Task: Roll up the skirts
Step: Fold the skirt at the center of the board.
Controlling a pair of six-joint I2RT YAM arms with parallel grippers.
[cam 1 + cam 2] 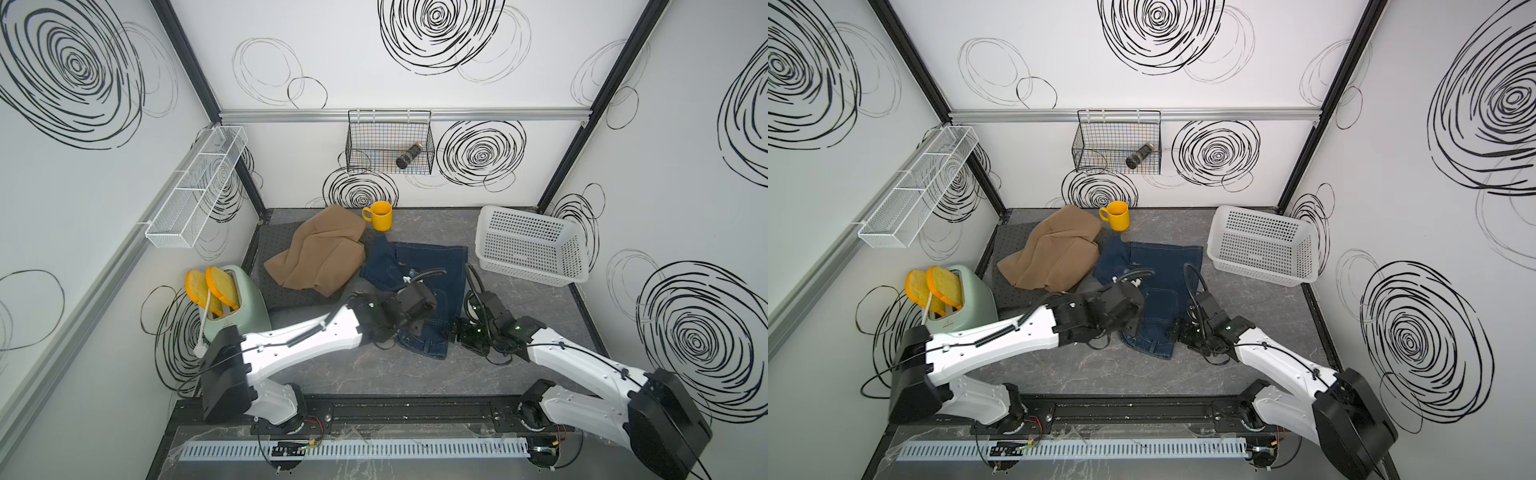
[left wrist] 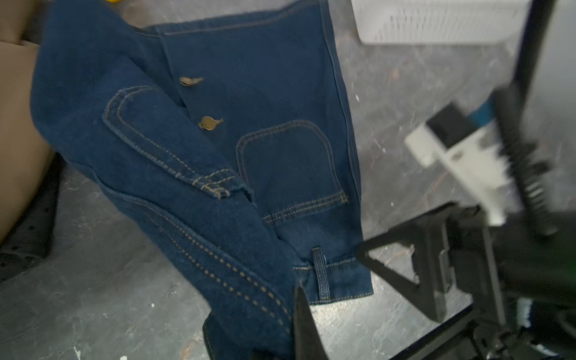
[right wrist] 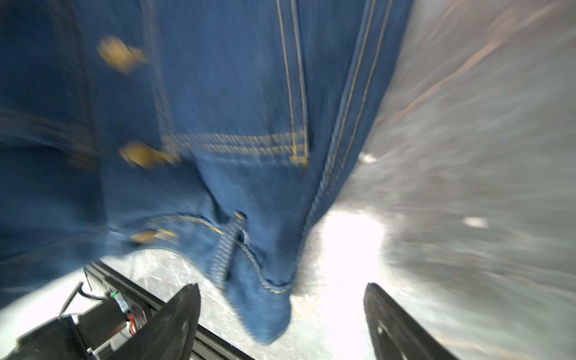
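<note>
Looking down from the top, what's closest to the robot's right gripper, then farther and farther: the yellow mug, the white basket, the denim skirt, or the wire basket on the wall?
Starting from the right gripper, in a top view:
1. denim skirt, right beside the gripper.
2. white basket, farther back, on the right side.
3. yellow mug, at the table's back.
4. wire basket, up on the back wall.

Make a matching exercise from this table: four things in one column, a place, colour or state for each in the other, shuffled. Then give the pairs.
1. denim skirt
2. tan skirt
3. yellow mug
4. toaster

A. pale green
B. spread beside the white basket
C. upright, farthest back
D. lying on the dotted grey skirt

Pairs: 1-B, 2-D, 3-C, 4-A
</note>
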